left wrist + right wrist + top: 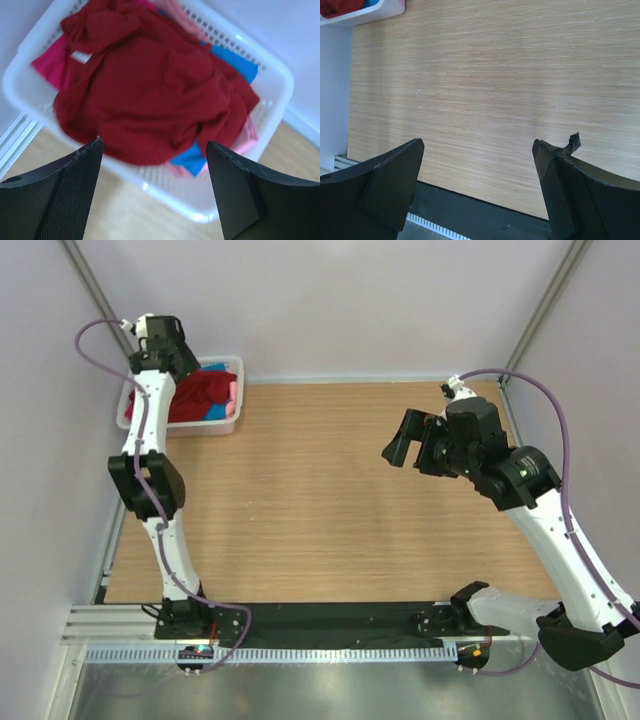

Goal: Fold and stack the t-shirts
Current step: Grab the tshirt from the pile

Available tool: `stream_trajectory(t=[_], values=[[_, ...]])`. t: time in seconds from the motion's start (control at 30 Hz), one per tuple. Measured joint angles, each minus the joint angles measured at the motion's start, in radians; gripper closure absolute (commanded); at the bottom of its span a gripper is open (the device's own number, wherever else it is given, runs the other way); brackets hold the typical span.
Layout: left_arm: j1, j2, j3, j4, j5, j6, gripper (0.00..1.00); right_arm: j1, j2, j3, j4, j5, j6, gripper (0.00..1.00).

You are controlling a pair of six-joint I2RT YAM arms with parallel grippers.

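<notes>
A dark red t-shirt [150, 95] with a small white neck label [81, 57] lies crumpled on top of a pile in the white lattice basket [272, 75]. A bright pink shirt [47, 62] and a turquoise blue shirt [232, 60] show under it. In the top view the red shirt [200, 395] and the basket [225, 426] are at the far left. My left gripper [154, 147] is open and empty, hovering over the basket's near rim [185, 365]. My right gripper [412, 448] is open and empty above the bare table on the right [479, 145].
The wooden table [320, 500] is bounded by white walls at the back and sides. A black strip [330, 620] and a metal rail run along its near edge. A corner of the basket [370, 15] shows in the right wrist view.
</notes>
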Motion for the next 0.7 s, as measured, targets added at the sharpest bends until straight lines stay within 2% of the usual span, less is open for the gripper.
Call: stream_trajectory(t=[0.17,0.27,0.3,0.37,0.4,0.53,0.7], values=[[0.020,0.192,0.128,0.125,0.063,0.035,0.20,0.000,0.005,-0.029,0.026,0.008,-0.034,0.00],[0.014,0.283,0.161,0.180,0.100,0.043,0.54,0.000,0.026,-0.028,0.041,0.015,-0.053,0.00],[0.014,0.310,0.171,0.191,0.115,0.044,0.79,0.000,0.035,-0.025,0.043,0.016,-0.056,0.00],[0.012,0.342,0.183,0.196,0.137,0.052,0.97,0.000,0.064,-0.012,0.046,0.019,-0.063,0.00],[0.011,0.346,0.183,0.195,0.151,0.056,1.00,0.000,0.080,-0.001,0.047,0.018,-0.067,0.00],[0.006,0.312,0.206,0.216,0.171,0.083,1.00,0.000,0.149,0.055,0.055,0.013,-0.084,0.01],[-0.064,0.103,0.205,0.245,0.181,0.099,1.00,0.000,0.206,0.140,0.048,0.020,-0.093,0.01]])
